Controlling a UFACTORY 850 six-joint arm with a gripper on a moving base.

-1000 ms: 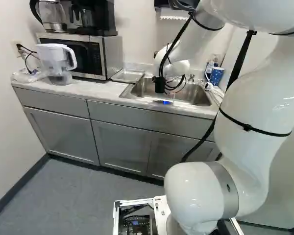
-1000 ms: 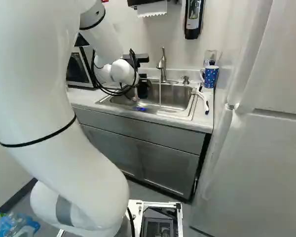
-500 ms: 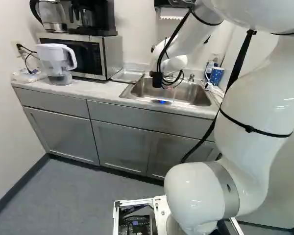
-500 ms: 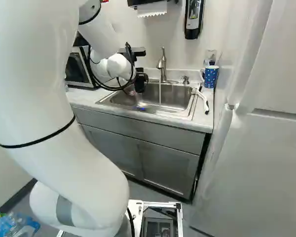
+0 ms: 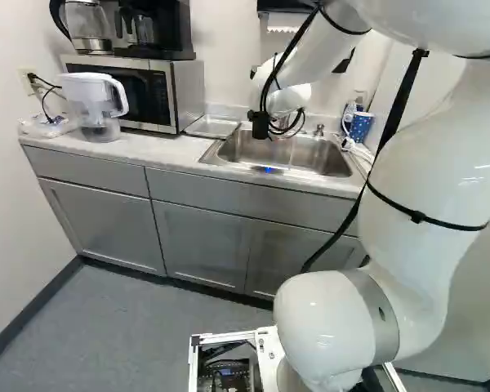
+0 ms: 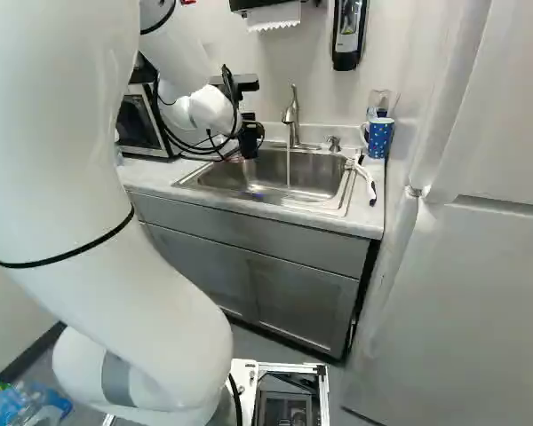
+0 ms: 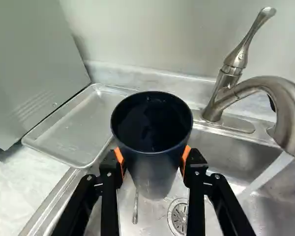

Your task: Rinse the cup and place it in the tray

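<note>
Holding the tapered, smooth, dark navy cup [image 7: 153, 181] from two sides, the orange pads [image 7: 186, 156] of my end effector [image 7: 153, 160] press against its upper wall, below the round rim; I judge it light and stiff, little given to denting, but likely slippery if wet; this grip on opposite walls seems the right one, leaving the mouth open for rinsing; too low a hold might let it tip.

Going left to right among containers, the clear pitcher with a white lid [image 5: 97, 106] stands on the pale counter [image 5: 151, 149], its fill unclear to me; the shallow, silver metal tray [image 7: 71, 130] lies beside the sink, with nothing standing in it; the cup, over the steel sink [image 7: 226, 150], shows glints inside, though I cannot tell whether it holds water; the sink contains a slim metal utensil [image 7: 135, 209] near the drain, and takes the stream [image 7: 266, 178] from the curved, brushed-metal faucet [image 7: 290, 113]; the blue, white-dotted mug [image 6: 380, 138] stands beyond, contents hidden.
</note>
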